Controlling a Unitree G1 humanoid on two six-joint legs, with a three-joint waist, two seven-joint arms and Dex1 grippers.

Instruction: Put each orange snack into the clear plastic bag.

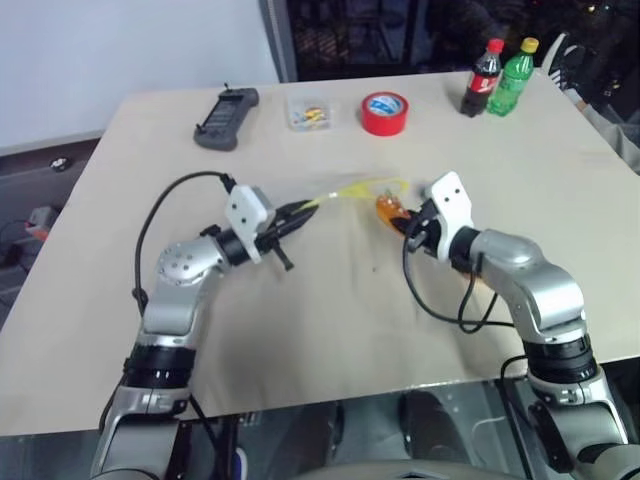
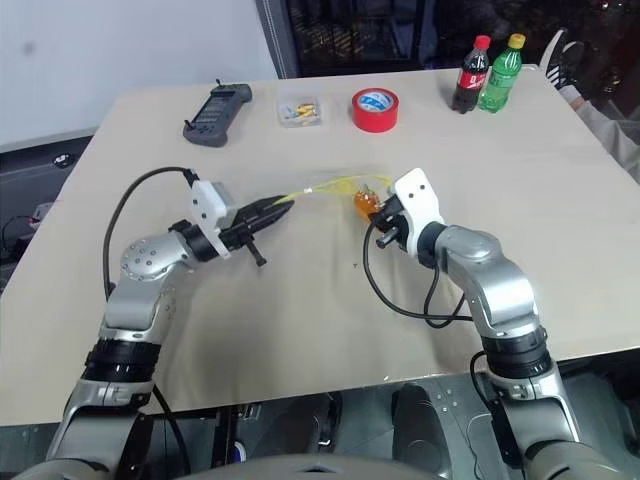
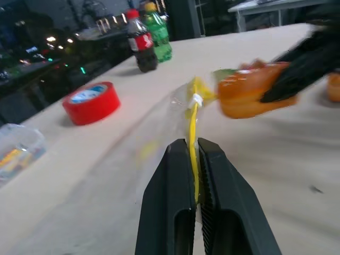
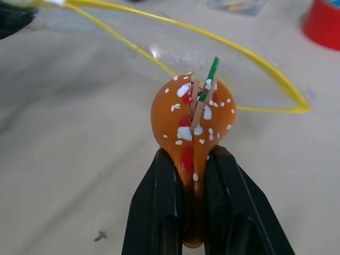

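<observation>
The clear plastic bag hangs just above the table, its yellow zip strip pinched in my shut left gripper, and its mouth forms an open loop. My right gripper is shut on an orange snack with white and red speckles. It holds this snack right at the bag's mouth. A second orange snack lies on the table partly hidden under the right arm.
At the far side of the table stand a red tape roll, a small clear box of coloured bits, a black handheld device, a cola bottle and a green bottle.
</observation>
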